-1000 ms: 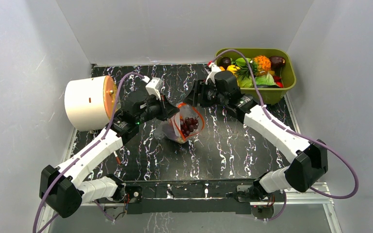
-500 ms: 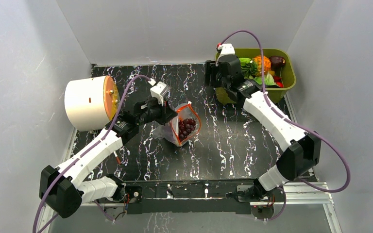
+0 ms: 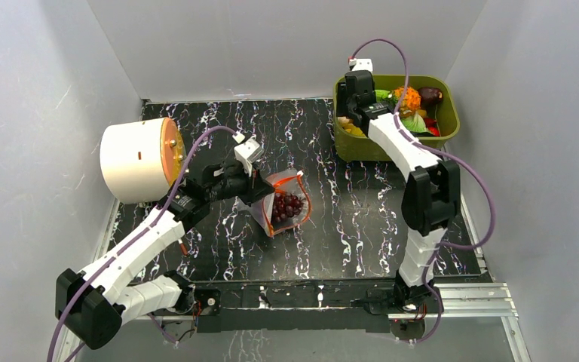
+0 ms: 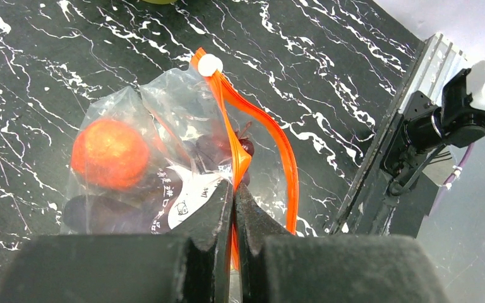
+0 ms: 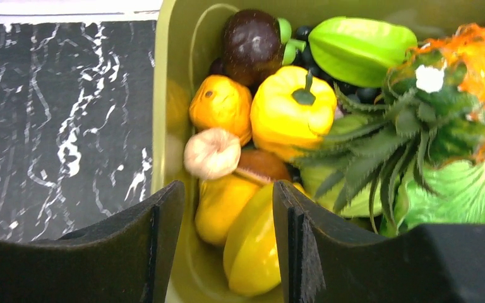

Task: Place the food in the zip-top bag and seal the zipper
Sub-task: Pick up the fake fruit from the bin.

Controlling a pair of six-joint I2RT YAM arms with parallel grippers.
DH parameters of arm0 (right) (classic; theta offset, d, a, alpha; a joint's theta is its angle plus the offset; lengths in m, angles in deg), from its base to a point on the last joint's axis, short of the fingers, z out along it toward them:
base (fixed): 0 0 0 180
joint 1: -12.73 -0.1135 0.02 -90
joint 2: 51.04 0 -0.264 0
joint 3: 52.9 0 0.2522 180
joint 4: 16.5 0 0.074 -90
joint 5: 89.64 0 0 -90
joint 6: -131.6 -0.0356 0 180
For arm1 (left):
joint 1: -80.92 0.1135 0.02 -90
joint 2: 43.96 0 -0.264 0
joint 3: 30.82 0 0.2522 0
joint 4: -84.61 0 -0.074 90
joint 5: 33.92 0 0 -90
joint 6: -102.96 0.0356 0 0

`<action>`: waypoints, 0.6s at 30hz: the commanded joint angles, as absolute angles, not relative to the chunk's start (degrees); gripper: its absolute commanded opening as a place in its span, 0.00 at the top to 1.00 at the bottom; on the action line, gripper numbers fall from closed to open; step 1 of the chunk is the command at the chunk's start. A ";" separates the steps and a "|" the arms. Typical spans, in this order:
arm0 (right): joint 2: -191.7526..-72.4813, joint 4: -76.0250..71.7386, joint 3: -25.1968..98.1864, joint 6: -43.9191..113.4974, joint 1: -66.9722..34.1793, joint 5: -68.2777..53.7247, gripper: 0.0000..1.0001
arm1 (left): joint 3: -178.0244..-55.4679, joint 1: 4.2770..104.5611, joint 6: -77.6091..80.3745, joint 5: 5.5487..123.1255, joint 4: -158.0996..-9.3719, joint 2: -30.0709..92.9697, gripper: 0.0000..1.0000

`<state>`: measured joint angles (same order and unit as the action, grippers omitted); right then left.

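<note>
The zip-top bag lies mid-table, mouth toward the right, with dark purple grapes and an orange-red round piece inside. My left gripper is shut on the orange-red zipper at the left side of the mouth, holding that edge up; the other strip bows away, so the mouth gapes. My right gripper hangs open over the left end of the olive-green bin, straddling yellow food pieces without gripping. A yellow pepper and a maroon round fruit lie further in.
The bin at the back right also holds a toy pineapple, green leaves and other food. A white cylinder with an orange face stands at the left edge. Grey walls close in the table on three sides.
My right arm swung away from the bag's mouth to the bin's left end. My left gripper, still clamped on the zipper, drew the bag slightly toward the near left.
</note>
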<state>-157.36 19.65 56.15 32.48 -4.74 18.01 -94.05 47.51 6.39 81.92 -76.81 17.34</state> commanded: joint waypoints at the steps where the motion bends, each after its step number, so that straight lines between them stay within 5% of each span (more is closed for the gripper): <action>1: -162.86 14.85 65.16 37.57 -3.60 22.94 0.48 | -92.98 47.85 7.19 83.80 -78.44 14.97 1.00; 18: -183.17 19.80 88.96 41.71 2.09 14.25 0.27 | -92.86 47.79 6.77 84.87 -79.23 15.30 1.00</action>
